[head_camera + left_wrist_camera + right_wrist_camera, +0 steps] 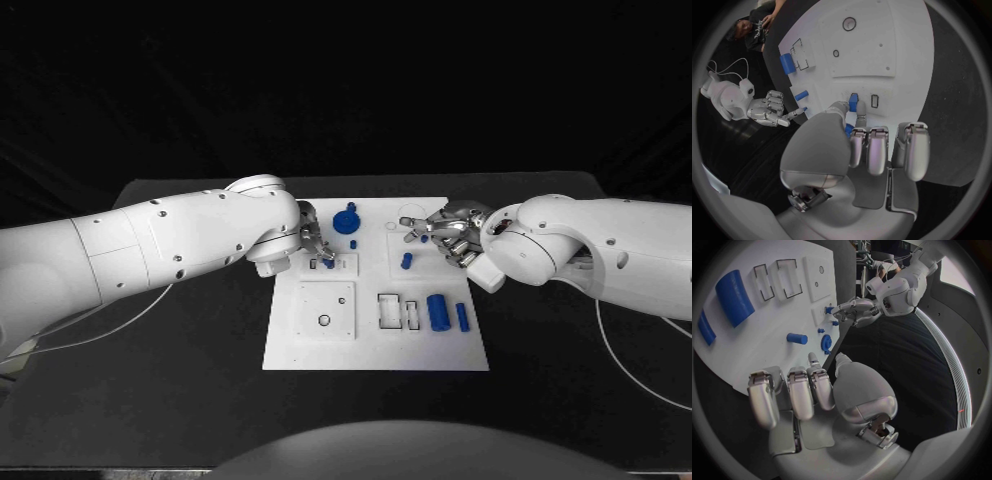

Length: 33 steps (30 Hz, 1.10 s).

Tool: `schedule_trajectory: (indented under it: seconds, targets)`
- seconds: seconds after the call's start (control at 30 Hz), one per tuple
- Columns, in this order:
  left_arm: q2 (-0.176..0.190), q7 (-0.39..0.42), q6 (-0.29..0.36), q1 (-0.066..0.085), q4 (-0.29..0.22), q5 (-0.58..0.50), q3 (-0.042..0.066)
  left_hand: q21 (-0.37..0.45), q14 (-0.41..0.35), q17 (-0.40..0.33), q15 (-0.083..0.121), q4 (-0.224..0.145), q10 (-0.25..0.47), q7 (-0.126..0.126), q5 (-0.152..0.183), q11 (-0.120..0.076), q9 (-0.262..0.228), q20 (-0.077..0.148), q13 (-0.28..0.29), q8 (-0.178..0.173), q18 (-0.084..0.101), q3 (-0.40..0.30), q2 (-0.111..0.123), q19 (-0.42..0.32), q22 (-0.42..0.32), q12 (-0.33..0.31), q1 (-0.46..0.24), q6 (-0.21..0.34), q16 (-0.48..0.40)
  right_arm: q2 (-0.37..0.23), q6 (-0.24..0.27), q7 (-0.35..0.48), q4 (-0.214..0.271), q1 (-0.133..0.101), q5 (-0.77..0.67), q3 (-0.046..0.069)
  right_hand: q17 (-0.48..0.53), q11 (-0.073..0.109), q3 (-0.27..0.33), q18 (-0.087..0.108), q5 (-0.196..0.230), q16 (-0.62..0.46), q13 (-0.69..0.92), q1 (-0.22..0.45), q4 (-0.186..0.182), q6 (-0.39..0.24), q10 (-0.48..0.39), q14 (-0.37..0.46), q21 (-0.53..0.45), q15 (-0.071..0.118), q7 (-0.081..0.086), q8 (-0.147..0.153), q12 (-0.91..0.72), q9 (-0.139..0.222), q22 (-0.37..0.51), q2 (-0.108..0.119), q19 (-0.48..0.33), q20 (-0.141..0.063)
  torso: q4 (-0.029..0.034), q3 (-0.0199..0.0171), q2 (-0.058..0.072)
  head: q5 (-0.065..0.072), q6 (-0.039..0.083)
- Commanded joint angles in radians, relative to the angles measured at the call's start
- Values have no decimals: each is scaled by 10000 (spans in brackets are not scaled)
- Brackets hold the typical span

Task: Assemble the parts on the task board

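My left hand (pixel 310 245) sits over the left rear of the task board (pixel 375 355), its thumb and a finger pinching a small blue peg (pixel 853 100) whose tip is at, or just above, a narrow slot; I cannot tell whether it has entered. To seat it well, I judge I should keep the peg square to the slot and press straight down without twisting, since the neighbouring empty slot (pixel 874 101) lies just beside it. My right hand (pixel 450 240) hovers over the board's right rear with its fingers loosely spread and nothing in them. The head view shows the peg under my left fingers and lays out the rest: the blue knob (pixel 348 220) at the rear, a short cylinder (pixel 407 262) lying loose, and a thick cylinder (pixel 437 311) beside a thin bar (pixel 463 316) toward the front right. The left wrist view shows more closely the peg tip against its slot.
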<state>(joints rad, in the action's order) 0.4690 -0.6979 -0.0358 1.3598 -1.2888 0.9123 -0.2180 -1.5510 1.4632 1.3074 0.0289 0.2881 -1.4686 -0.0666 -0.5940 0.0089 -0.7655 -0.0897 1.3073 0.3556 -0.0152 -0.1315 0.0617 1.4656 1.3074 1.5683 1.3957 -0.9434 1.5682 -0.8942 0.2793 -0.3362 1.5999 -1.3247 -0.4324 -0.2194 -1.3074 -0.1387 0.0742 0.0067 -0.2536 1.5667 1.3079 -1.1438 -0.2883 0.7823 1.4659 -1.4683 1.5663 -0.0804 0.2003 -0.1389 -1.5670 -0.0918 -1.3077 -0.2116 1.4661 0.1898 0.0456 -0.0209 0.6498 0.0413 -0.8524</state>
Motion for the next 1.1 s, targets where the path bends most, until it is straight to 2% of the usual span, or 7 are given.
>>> schedule_trajectory:
  seconds: [0.03,1.1]
  targets:
    - [-21,-141,19,-8,6,-35,-1,34,1076,2634,32,-1,-1022,59,58,-32,-11,18,2635,32,73,-47,-81,773,2530,25,-62,45,26,4,-117,75,10,7,-25,0,-2634,-37,51,-67,-22,41,2629,-94,-13,-41,1049,-1025,45,-66,107,-46,-38,-9,-2631,-33,1047,58,6,3,-1,28,-2]
    - [-62,-49,-152,-36,86,-174,-4,71,1076,2634,4,32,-1022,8,87,7,-1,-2,2635,2,61,-29,-121,728,2514,25,-277,133,26,54,-116,82,-3,7,-24,0,-2634,-37,51,-67,-22,41,2629,-94,-13,-41,1049,-1025,45,-66,107,-46,-38,-9,-2631,-33,1047,58,10,1,-1,47,42]
